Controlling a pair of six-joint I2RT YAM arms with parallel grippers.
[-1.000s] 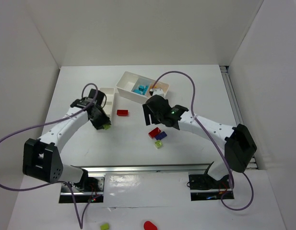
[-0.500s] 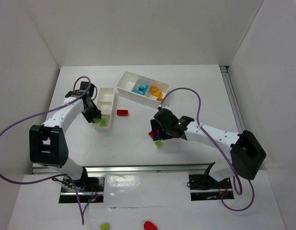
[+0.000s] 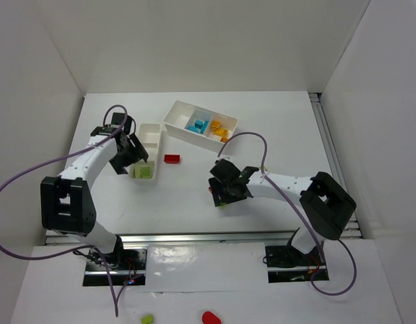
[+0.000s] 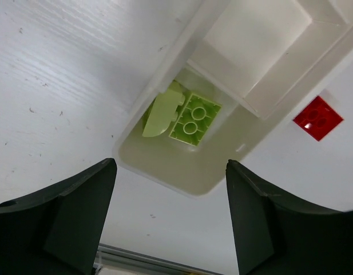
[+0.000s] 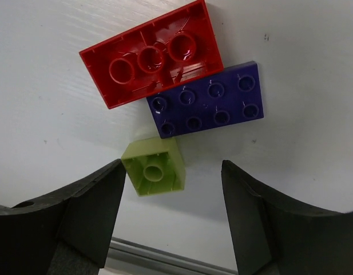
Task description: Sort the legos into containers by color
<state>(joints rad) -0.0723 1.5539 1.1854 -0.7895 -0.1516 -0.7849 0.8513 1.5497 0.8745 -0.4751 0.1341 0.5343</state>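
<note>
left gripper (image 4: 170,172): jaws wide apart, holding nothing, hanging above the near end of the narrow tray (image 4: 160,86).
lime pair (image 4: 190,117): two lime pieces touching, down in the end compartment just beyond the open jaws.
loose red brick (image 4: 318,117): on the table outside the tray, well off to one side of the left jaws.
right gripper (image 5: 171,172): jaws spread, nothing between the pads, low over a cluster of three.
lime brick (image 5: 153,167): underside up, between the jaws but closer to one finger than the other.
purple brick (image 5: 207,98): just beyond the jaws, its corner touching or nearly touching the lime brick.
red brick (image 5: 151,60): farther beyond, underside up, edge against the purple.
wide tray (image 3: 177,118): holds cyan and orange bricks; well away from both jaws.
step, as i judge it: right arm taking the lime brick.
doing it well: centre the jaws on it first, square the pads to two opposite flat sides, come straight down clear of the purple corner, then close.
</note>
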